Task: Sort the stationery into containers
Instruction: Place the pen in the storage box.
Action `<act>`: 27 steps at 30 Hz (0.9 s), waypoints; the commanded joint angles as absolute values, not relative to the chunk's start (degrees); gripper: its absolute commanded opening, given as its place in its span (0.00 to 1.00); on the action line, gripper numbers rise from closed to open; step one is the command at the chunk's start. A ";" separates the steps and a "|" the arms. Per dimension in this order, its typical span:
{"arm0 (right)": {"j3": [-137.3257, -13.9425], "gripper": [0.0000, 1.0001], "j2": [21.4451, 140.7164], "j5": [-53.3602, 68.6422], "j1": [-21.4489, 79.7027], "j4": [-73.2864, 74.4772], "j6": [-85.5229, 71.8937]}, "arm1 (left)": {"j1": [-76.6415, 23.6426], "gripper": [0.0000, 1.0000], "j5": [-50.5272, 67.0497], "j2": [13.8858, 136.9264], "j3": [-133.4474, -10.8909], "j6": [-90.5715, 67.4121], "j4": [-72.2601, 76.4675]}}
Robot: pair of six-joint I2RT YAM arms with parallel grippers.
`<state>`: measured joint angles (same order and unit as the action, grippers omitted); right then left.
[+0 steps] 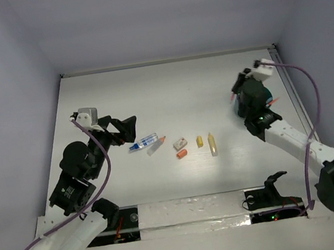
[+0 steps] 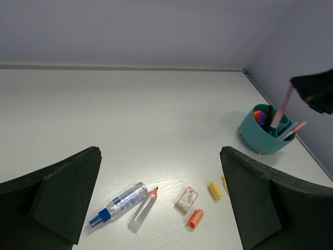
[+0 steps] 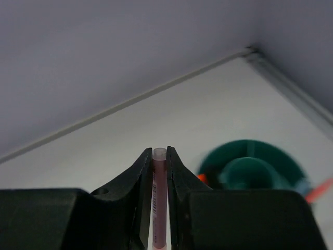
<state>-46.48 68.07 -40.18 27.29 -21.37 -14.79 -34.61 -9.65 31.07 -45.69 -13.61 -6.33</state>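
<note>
- Right hand (image 3: 159, 153) clamped on thin pink pen (image 3: 159, 203), pen along the fingers.
- Teal organiser (image 3: 250, 145) sits at 4 o'clock from the pen, toward the bench's (image 1: 198, 83) 2 o'clock corner.
- We judge: centre over a free compartment, lower until the end clears the dividers, then release.
- Left hand (image 2: 160, 156) spread apart, above blue-white pen (image 2: 118, 203).

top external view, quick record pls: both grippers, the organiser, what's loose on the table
left gripper: open, empty, hovering near the loose items
right gripper: shut on thin pink pen, by the teal organiser
teal organiser: far right, pens standing inside
loose on table: blue-white pen, clear orange-tipped pen, white eraser, orange stub, two yellow markers
</note>
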 commanded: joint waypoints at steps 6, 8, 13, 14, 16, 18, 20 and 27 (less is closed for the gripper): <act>-35.25 0.00 59.32 -52.90 14.59 -30.58 -9.85 | -32.52 0.99 -10.20 32.70 -45.97 -18.54 -4.75; -34.55 0.00 61.51 -54.05 13.10 -34.51 -6.87 | -32.52 0.99 -10.11 32.87 -45.97 -18.72 -4.83; -35.07 0.00 67.75 -55.90 11.78 -41.39 -1.59 | -32.52 0.99 -10.81 33.57 -46.14 -18.81 -5.36; -35.42 0.00 68.98 -56.33 11.26 -43.40 -0.80 | -32.52 0.99 -10.81 33.57 -46.14 -18.81 -5.45; -35.86 0.00 71.80 -57.21 11.25 -45.08 2.17 | -32.52 0.99 -10.64 34.01 -46.14 -18.72 -5.54; -35.86 0.00 73.12 -57.39 11.25 -47.11 2.90 | -32.52 0.99 -10.11 34.54 -46.23 -18.11 -5.80; -36.12 0.00 75.14 -57.04 11.25 -46.58 2.02 | -32.52 0.99 -8.88 34.80 -46.23 -17.40 -5.89; -36.56 0.00 79.89 -57.48 11.25 -45.28 0.19 | -32.52 0.99 -8.09 35.24 -46.23 -18.02 -5.71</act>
<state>-34.81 79.64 -55.31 11.60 -42.13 1.30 -32.86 -9.04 35.11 -45.69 -18.09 -7.22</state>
